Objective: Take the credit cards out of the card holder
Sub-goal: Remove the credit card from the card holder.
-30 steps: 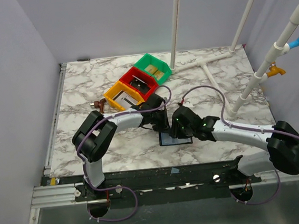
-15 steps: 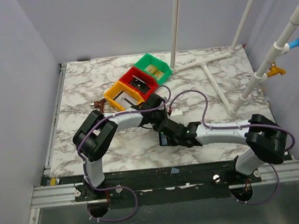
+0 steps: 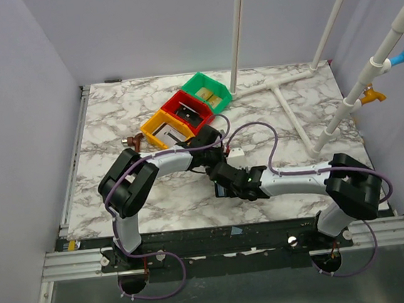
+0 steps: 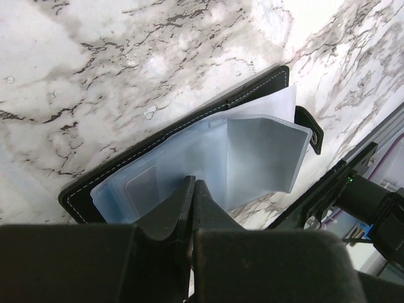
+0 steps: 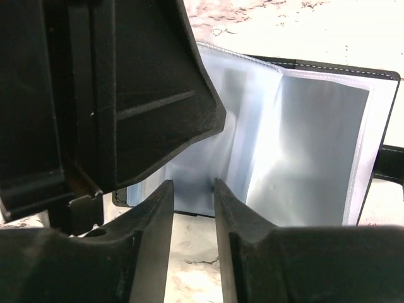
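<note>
card holder [image 3: 222,190] lies open on the worktop [image 3: 113,124], lower centre of the top view, with both arms crowding it. left wrist view: left gripper [image 4: 192,184] closed tight, tips pressing the bluish sleeves [image 4: 252,151]. right wrist view: right gripper [image 5: 192,189] partly open and empty at the sleeves' bottom edge. no credit cards out yet, i'd say.

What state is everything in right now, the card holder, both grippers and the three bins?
card holder, open on the table, clear inner pages fanned up.
left gripper, shut, tips on the open holder's pages.
right gripper, open, jaws slightly apart at the holder's edge.
yellow bin, upright, something inside.
red bin, upright, something inside.
green bin, upright, something inside.
</note>
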